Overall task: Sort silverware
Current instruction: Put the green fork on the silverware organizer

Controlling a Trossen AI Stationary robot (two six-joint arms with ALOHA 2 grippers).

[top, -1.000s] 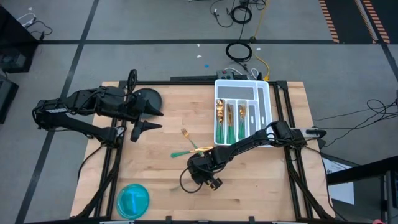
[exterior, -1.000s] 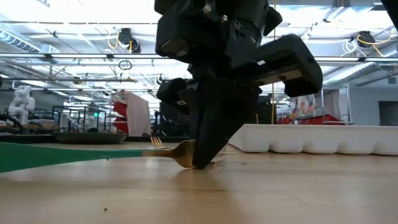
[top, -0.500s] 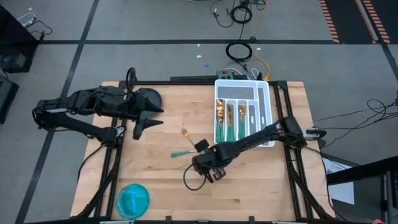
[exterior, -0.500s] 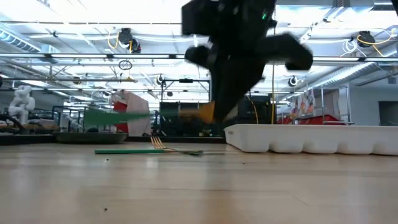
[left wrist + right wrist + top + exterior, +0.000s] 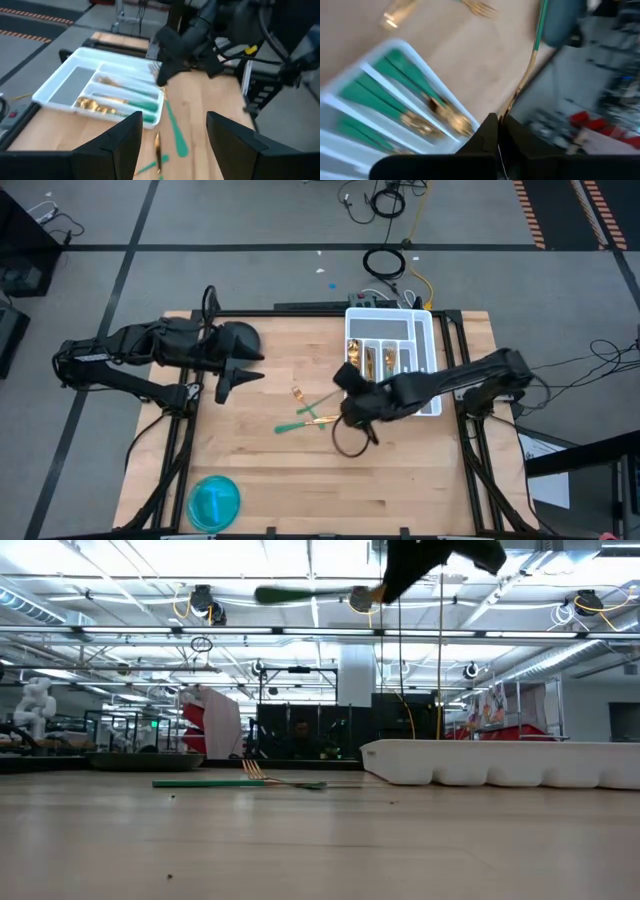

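Observation:
My right gripper (image 5: 347, 402) hangs above the table's middle, just left of the white tray (image 5: 433, 330), and is shut on one piece of silverware (image 5: 300, 594) with a green handle and a gold head. Two more pieces lie flat on the wood: a fork (image 5: 298, 393) and a green-handled one (image 5: 292, 426). The tray holds several sorted pieces (image 5: 370, 362) in its slots. My left gripper (image 5: 238, 376) waits open at the table's left, beside the dark plate (image 5: 242, 337), with nothing between its fingers. My right gripper pinches the piece at its gold head end (image 5: 516, 95) between its two fingers. The fingers slant down from the table's right side. The green handle (image 5: 539, 30) sticks out past them toward the table's left, about level in the low view and lifted clear of the wood.
A blue round dish (image 5: 214, 501) sits at the near left corner. The tray's long wall (image 5: 500, 762) stands at the far right. Bare wood (image 5: 400, 470) lies at the near right. Cables trail on the floor beyond the table's far edge.
My right gripper has risen from the wood with the piece, moved toward the tray at the far right, and turned. The piece, whose head lay on the table, is now lifted clear and about level. The other two pieces on the wood have stayed put.

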